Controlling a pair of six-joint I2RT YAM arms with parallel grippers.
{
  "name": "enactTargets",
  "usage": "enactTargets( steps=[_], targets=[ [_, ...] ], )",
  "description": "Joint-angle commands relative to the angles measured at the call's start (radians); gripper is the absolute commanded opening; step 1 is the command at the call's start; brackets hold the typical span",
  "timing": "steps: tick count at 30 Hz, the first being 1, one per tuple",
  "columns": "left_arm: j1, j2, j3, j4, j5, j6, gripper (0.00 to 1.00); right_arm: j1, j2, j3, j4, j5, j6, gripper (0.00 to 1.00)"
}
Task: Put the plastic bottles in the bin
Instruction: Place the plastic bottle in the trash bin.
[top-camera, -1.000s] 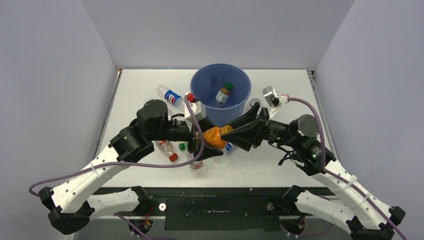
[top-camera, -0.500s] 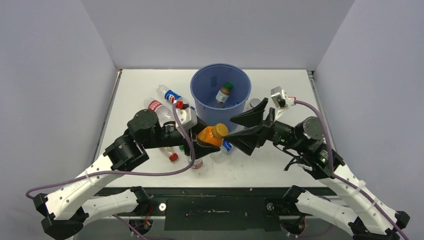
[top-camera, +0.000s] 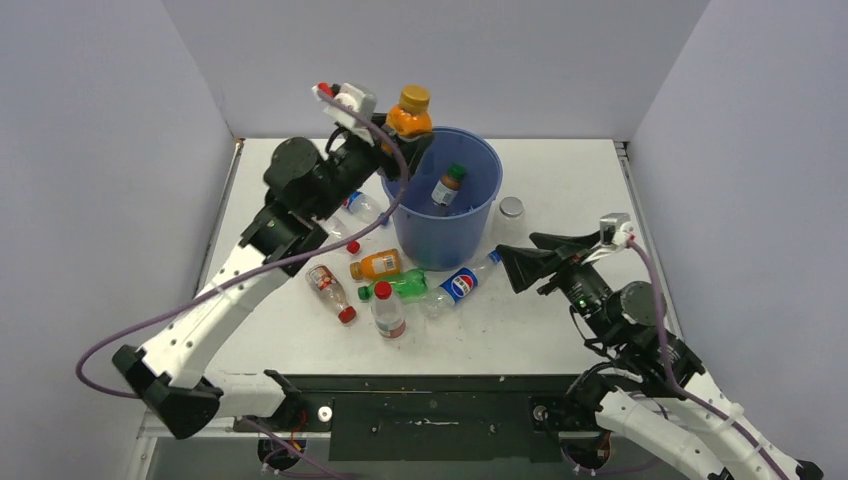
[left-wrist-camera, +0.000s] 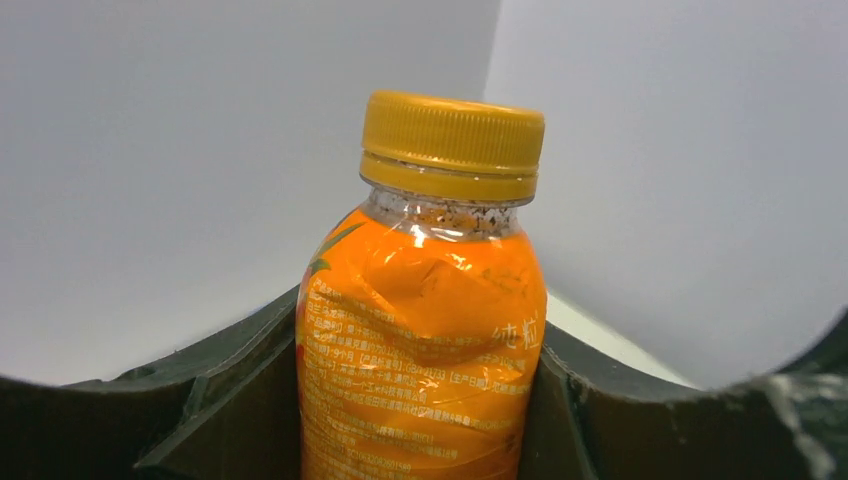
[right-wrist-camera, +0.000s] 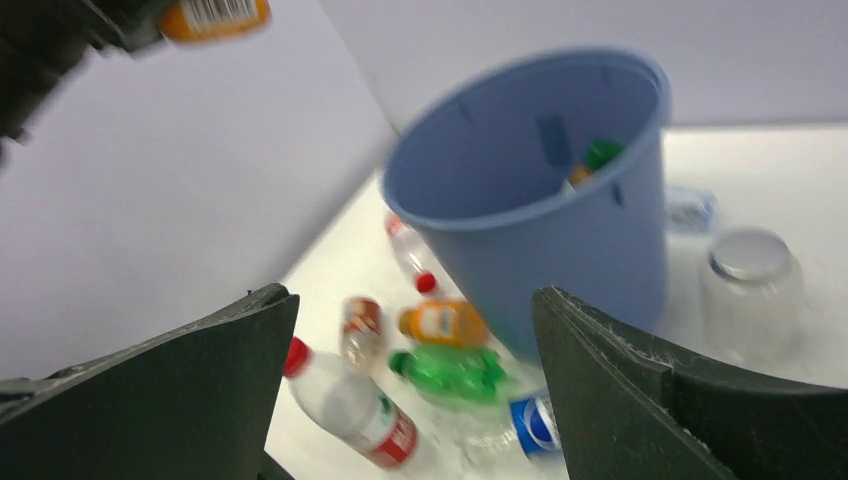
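My left gripper (top-camera: 405, 130) is shut on an orange juice bottle (top-camera: 409, 110) with a yellow cap and holds it upright, high over the back left rim of the blue bin (top-camera: 440, 235). In the left wrist view the fingers press both sides of that bottle (left-wrist-camera: 425, 330). A green-capped bottle (top-camera: 447, 186) lies inside the bin. My right gripper (top-camera: 515, 255) stands open and empty, well above the table to the front right of the bin (right-wrist-camera: 560, 250). In front of the bin lie an orange bottle (top-camera: 377, 265), a green bottle (top-camera: 395, 289) and a blue-labelled bottle (top-camera: 460, 284).
More bottles lie left of the bin: a red-labelled one (top-camera: 386, 308), a red-capped one (top-camera: 330, 292) and clear ones under the left arm (top-camera: 345, 225). A clear capped container (top-camera: 511, 208) stands just right of the bin. Grey walls close three sides.
The orange bottle passed from my right gripper to my left. The left arm then rose with it from in front of the bin to above the bin's rim. The right gripper opened and drew back right.
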Motion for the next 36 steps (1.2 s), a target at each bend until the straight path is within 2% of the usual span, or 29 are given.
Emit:
enactTargets(
  steps=[1,6,12,16,18,20,22,26,27,31,36],
  targets=[
    [0.046,0.158,0.108,-0.090,-0.001,0.029,0.00,0.000,-0.022,-0.085,-0.053,0.150,0.031,0.90],
    [0.083,0.289,0.166,-0.122,0.023,0.077,0.00,-0.001,-0.051,-0.133,-0.051,0.155,0.034,0.90],
    [0.116,0.400,0.180,-0.147,0.033,0.022,0.00,-0.001,-0.007,-0.106,-0.146,0.271,0.053,0.90],
    [0.119,0.456,0.190,-0.170,0.008,-0.025,0.00,-0.001,0.006,-0.116,-0.163,0.272,0.068,0.90],
    [0.119,0.474,0.195,-0.181,-0.002,-0.048,0.16,0.000,0.000,-0.124,-0.172,0.290,0.076,0.90],
    [0.120,0.475,0.193,-0.167,0.018,-0.054,0.45,0.000,-0.012,-0.131,-0.184,0.326,0.087,0.90],
    [0.119,0.456,0.182,-0.137,0.038,-0.071,0.66,-0.001,-0.026,-0.132,-0.198,0.354,0.086,0.90],
    [0.119,0.372,0.144,-0.015,0.049,-0.123,0.93,-0.001,-0.057,-0.131,-0.206,0.379,0.076,0.90],
    [0.119,0.351,0.143,0.001,0.045,-0.135,0.98,-0.001,-0.063,-0.133,-0.206,0.384,0.075,0.90],
    [0.118,0.245,0.118,0.027,0.025,-0.161,0.96,-0.001,-0.075,-0.141,-0.203,0.387,0.079,0.90],
    [0.111,-0.017,-0.087,-0.013,-0.082,-0.171,0.96,0.000,-0.098,-0.164,-0.202,0.345,0.079,0.90]
  ],
)
